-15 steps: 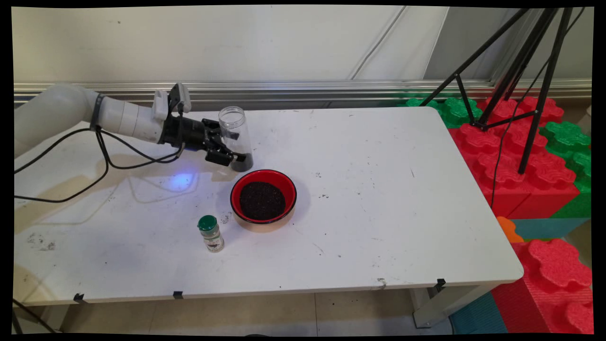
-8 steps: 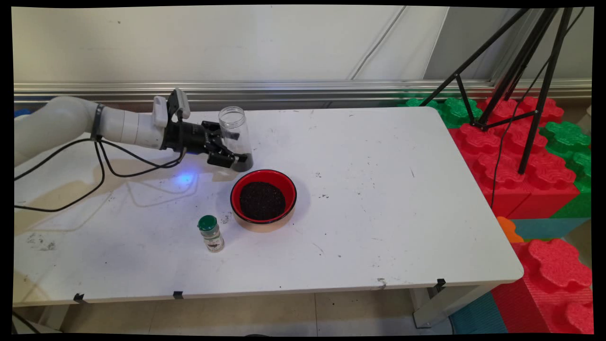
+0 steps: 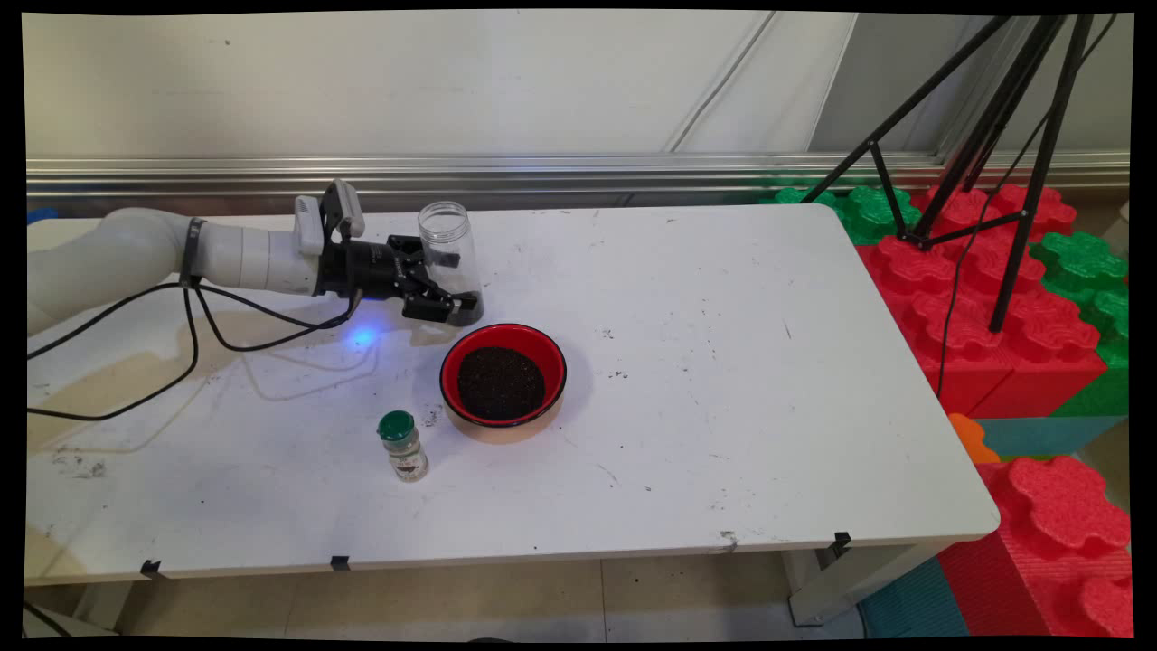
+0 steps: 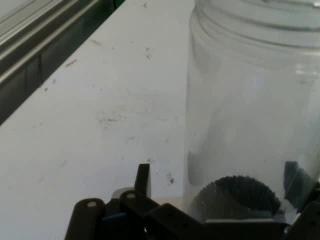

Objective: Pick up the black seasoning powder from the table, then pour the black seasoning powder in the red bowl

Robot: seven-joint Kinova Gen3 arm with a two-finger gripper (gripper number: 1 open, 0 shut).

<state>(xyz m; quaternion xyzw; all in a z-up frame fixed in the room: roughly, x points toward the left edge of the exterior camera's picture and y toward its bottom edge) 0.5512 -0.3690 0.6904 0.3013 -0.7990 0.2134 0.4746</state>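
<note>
Jaws parted around the lower part of a clear jar (image 3: 449,262); contact with its wall cannot be confirmed.
White table (image 3: 723,380): bears all items.
Red bowl (image 3: 503,378): dark granules inside, near-right of jar.
Jar: upright, open-mouthed, long axis vertical, directly right of gripper (image 3: 445,291); dark residue at bottom.
Green-capped shaker (image 3: 402,446): left of bowl, nearer.
Hand view: jar's right side cut off.

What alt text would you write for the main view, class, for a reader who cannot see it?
A white robot arm's black gripper reaches from the left with its fingers on either side of an upright clear jar holding a little dark material. Nearer the camera on the white table stand a red bowl of dark grains and a green-capped spice bottle.
</note>
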